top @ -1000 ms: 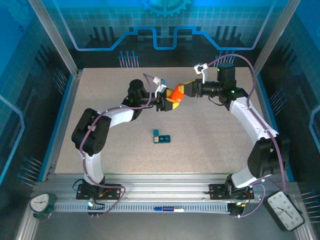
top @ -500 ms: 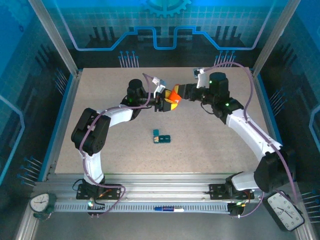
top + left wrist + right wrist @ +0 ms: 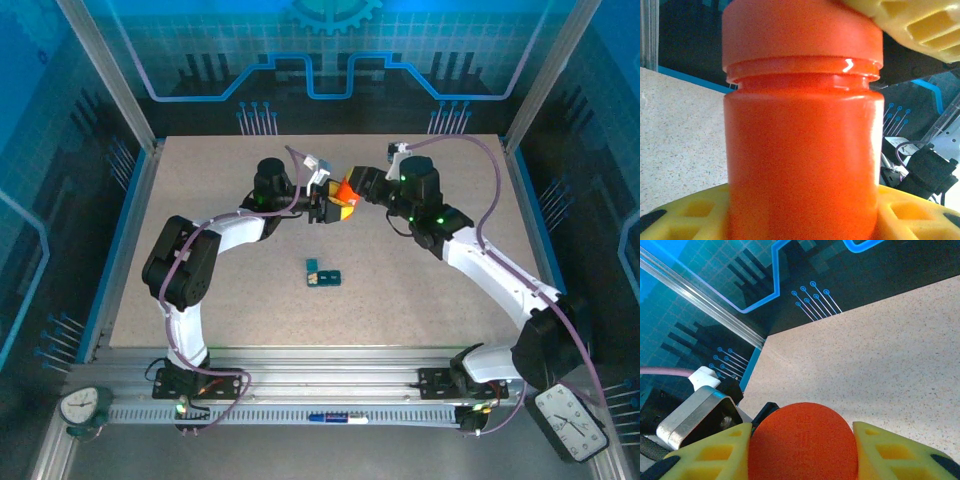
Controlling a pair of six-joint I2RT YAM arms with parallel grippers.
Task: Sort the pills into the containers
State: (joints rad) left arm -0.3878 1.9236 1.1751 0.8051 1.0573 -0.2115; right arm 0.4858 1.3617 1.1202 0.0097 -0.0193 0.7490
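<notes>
**Orange bottle pinched between both claws; teal containers waiting on the counter**

The orange bottle (image 3: 802, 150) is held clear of the counter (image 3: 200, 200) near its far middle. Its lower body is pinched between the yellow fingers of the left claw (image 3: 326, 207). The cap (image 3: 802, 442) is gripped from the other end by the right claw (image 3: 802, 452), with a finger pressed against each side of it.

The containers (image 3: 323, 273), a short dark-teal strip of joined cells, lie flat on the counter. They are well apart from the bottle, nearer the arm bases and roughly between the two arms. Some pale tan pills can be seen in the open cell; the rest are judged to be inside the opaque bottle.

The bottle is judged to be light, rigid plastic with a smooth, glossy wall, so slipping under twist is to be expected. A firm hold low on the body, as the left claw has now, is best paired with a grip across the cap's full width. The cap's matte rim probably offers better purchase than the wall.

The containers are judged to be very light and easily pushed about. They are better left lying flat, or taken by the outer edges of the strip rather than by a thin cell wall. Loose pills are likely to roll and bounce, so they should be tipped out slowly and close above the cells.
</notes>
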